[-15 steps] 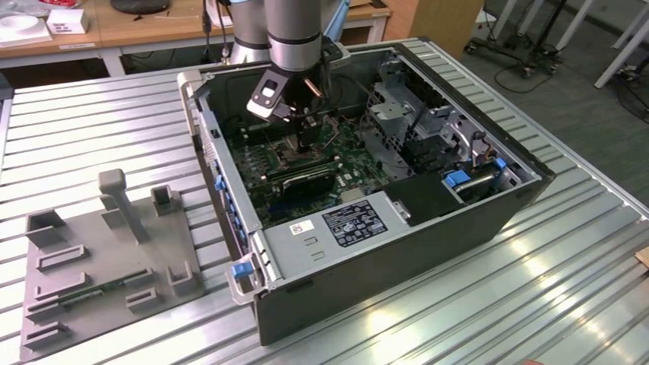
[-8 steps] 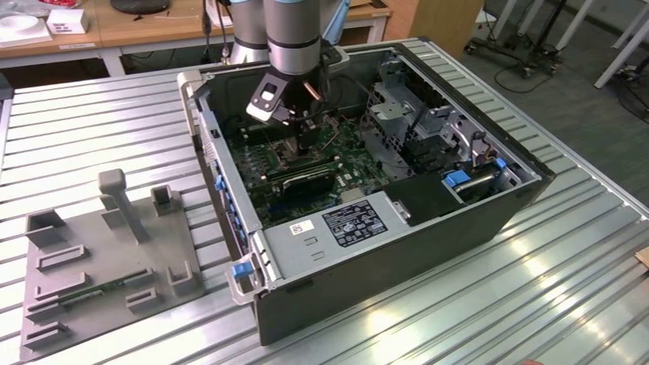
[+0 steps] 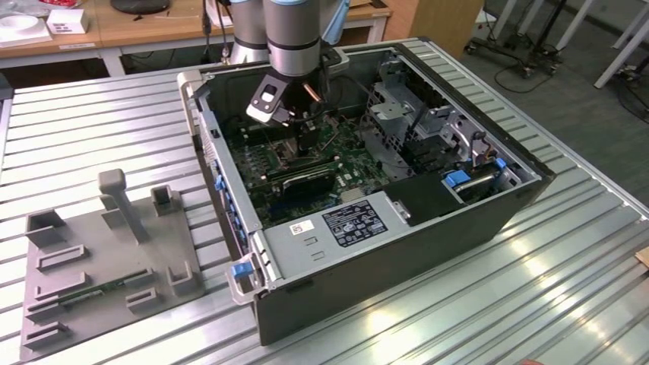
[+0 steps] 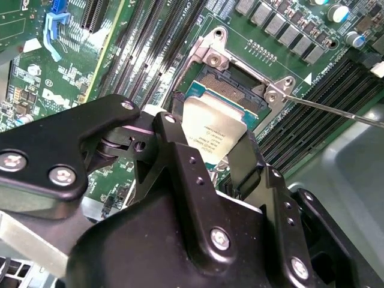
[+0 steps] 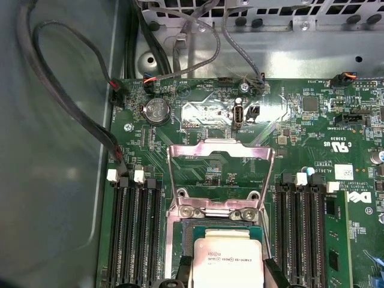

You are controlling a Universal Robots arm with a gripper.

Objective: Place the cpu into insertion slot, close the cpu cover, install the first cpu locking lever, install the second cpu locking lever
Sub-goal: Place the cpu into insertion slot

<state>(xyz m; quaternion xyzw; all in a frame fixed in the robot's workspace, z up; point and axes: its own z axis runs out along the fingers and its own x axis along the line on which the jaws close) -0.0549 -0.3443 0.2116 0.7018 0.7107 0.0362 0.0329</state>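
We found gripper [image 4: 209,141] clamped on cpu [image 4: 211,123] just over insertion slot [image 4: 231,85]; step 1 judged unfinished, w/ cpu cover [image 5: 219,151] open, steps 2–4 undone.

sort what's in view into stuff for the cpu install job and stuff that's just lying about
For the job: the gripper, closed on the cpu; the insertion slot under it; the cpu cover, swung open; a thin locking lever.
Just there: memory slots; coin battery; loose cables; grey fixture tray beside the case.
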